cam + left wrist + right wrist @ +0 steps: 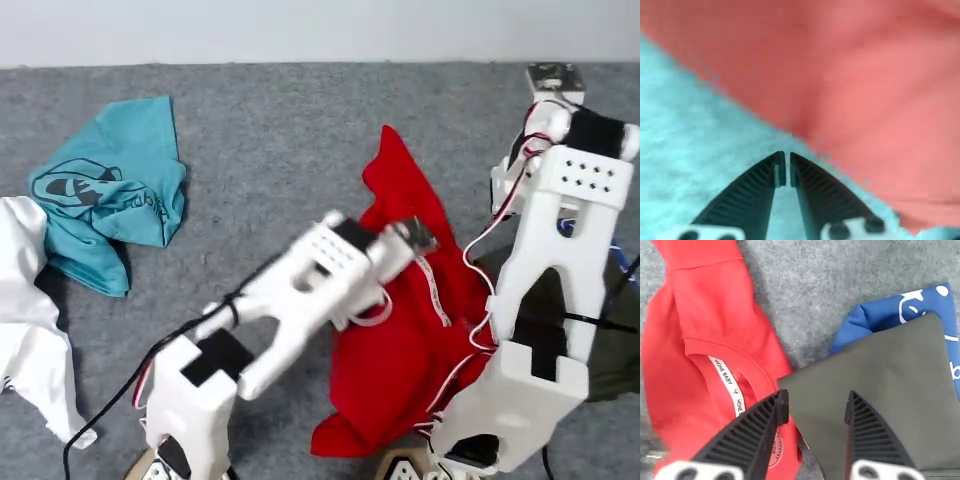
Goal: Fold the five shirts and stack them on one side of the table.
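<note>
– Left jaws: how did they stand?

– Pressed almost together, with a hairline slit between the tips and nothing pinched. They hung low over the bare grey desk [685,140]. The edge of the red shirt [865,75] lay just beyond the tips and ran slantwise past them.

– And the right jaws?

– About half open, with nothing between them. Beneath the gap lay the olive shirt [890,375], flat, its upper edge rising to a point beyond the tips. The red shirt's collar, with its white neck tape, lay just beside one of the two jaws, and a corner of the olive shirt touched it there.

– What lay farther out from the right jaws?

– The blue shirt [900,310], with white print, showed beyond the tips. The olive shirt partly covered it.

– How did the red shirt lie as a whole?

– Loose and rumpled, between the two arms; the left jaws were at its near edge, the right jaws at its collar side.

– And the other garments?

– The teal shirt [110,200] and the white shirt [30,320] lay crumpled and touching each other. Both were well apart from either jaws, out past the left jaws, with bare desk between them and the red shirt.
</note>
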Robot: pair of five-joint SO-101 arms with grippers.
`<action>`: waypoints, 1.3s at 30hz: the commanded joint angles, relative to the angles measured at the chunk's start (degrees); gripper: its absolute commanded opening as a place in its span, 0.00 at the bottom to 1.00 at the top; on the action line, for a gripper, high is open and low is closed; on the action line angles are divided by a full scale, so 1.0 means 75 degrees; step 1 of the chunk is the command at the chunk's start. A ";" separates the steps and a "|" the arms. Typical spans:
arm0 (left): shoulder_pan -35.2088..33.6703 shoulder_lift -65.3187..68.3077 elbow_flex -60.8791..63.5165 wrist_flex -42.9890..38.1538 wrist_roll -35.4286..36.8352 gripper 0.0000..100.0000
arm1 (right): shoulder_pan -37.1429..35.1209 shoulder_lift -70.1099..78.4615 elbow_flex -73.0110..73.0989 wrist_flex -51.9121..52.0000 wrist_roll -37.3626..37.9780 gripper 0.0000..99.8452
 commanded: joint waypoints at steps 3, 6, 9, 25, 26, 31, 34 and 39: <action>-0.1559 -0.0059 -0.2069 0.1301 -0.0504 0.01 | 0.0029 -0.0440 -0.0059 0.0275 0.0070 0.18; -0.1829 0.0023 -0.2620 0.1618 -0.0328 0.01 | 0.0029 -0.0440 -0.0059 0.0264 0.0070 0.18; -0.1242 0.0035 -0.2514 0.1688 0.0012 0.02 | 0.0076 -0.0440 -0.0059 0.0264 0.0070 0.18; 0.0129 0.0047 0.0018 -0.0129 0.0047 0.16 | 0.1026 -0.0744 -0.0059 0.0275 0.0070 0.18; 0.0152 0.0047 0.0088 -0.0246 0.0047 0.16 | 0.1026 -0.0815 -0.0059 0.0275 0.0070 0.18; 0.0809 0.0047 0.0404 -0.0586 0.0059 0.16 | 0.1026 -0.0990 -0.0059 0.0264 0.0070 0.18; 0.1067 0.0047 0.0580 -0.0821 0.0059 0.16 | 0.1037 -0.1014 -0.0035 0.0275 0.0070 0.18; 0.1078 0.0047 0.1061 -0.1043 0.0023 0.15 | 0.1049 -0.1026 -0.0035 0.0287 0.0070 0.18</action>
